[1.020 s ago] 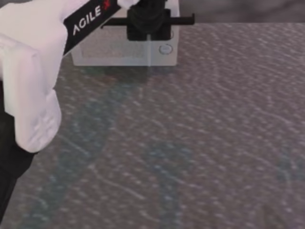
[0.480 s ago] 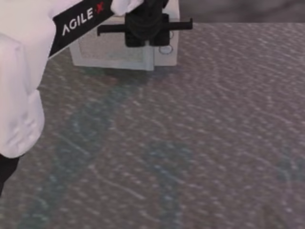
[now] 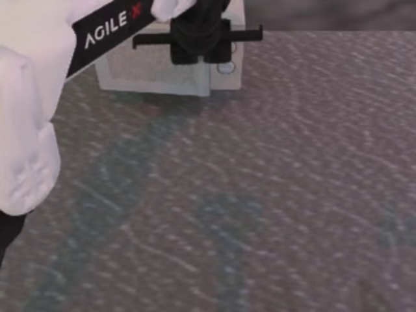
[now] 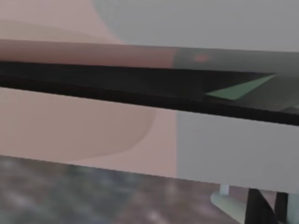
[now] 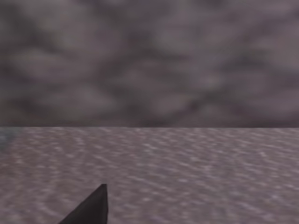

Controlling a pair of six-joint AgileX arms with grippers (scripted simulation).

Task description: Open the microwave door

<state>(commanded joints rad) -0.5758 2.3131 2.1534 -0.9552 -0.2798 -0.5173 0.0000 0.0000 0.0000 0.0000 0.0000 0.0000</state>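
Note:
The beige-white microwave stands at the table's far edge, left of centre. Its door, with a greyish mesh window, has its handle edge standing slightly proud of the knob panel. My left gripper hangs over that edge, its black body hiding the microwave's top. In the left wrist view a dark gap runs across the pale pinkish interior, and black fingers close round the pale handle strip. Of my right gripper only one dark fingertip shows, low over bare table.
The left arm's white links cover the table's left side in the top view. The mottled grey-purple tabletop stretches in front of and to the right of the microwave. A dark backdrop lies beyond the table's far edge.
Since one second ago my left arm has drawn back leftward and the gripper has shifted with it. The door's handle edge has swung out a little. Nothing moved in the last half second.

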